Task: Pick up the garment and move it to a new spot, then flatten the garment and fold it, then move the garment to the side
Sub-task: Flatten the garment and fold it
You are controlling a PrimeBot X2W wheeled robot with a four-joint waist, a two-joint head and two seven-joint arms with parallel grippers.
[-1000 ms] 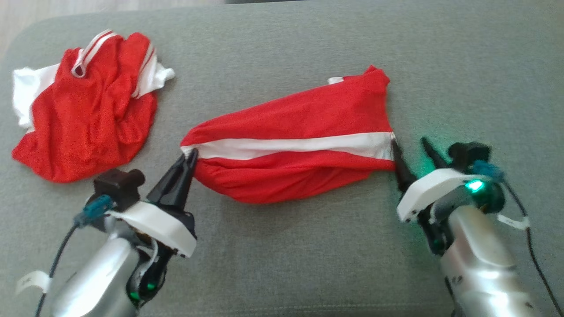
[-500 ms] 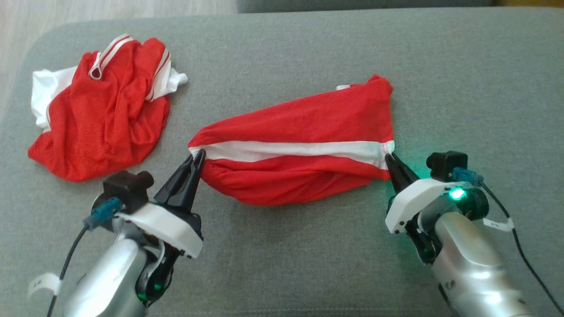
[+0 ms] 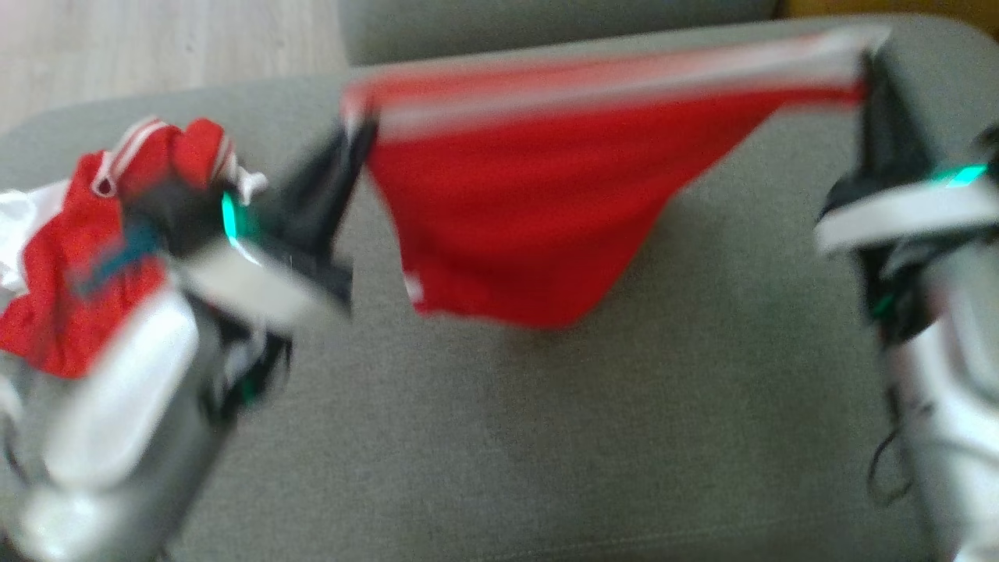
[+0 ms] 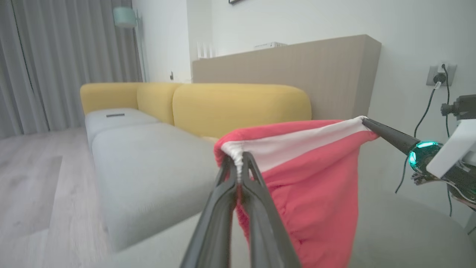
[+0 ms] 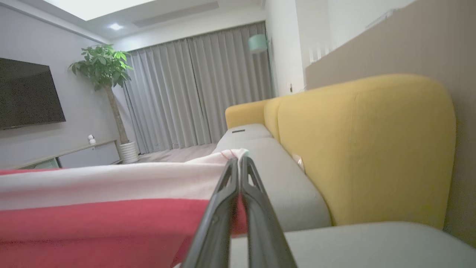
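2 ends of the garment [image 3: 538, 211] are pinched, by the left gripper [image 4: 240, 158] and the right gripper [image 5: 238, 160], so it hangs stretched above the grey cushion [image 3: 546, 437]. Pick-up looks done. Placing, flattening, folding and moving aside remain.

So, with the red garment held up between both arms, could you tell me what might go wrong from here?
1. The left fingers and right fingers pinch only the ends of the white band of the garment; a slip at either end would likely drop that side.
2. The cloth hangs bunched below the band, so it may land creased on the grey cushion.
3. The other red garment lies crumpled close by the left arm, which might snag it.
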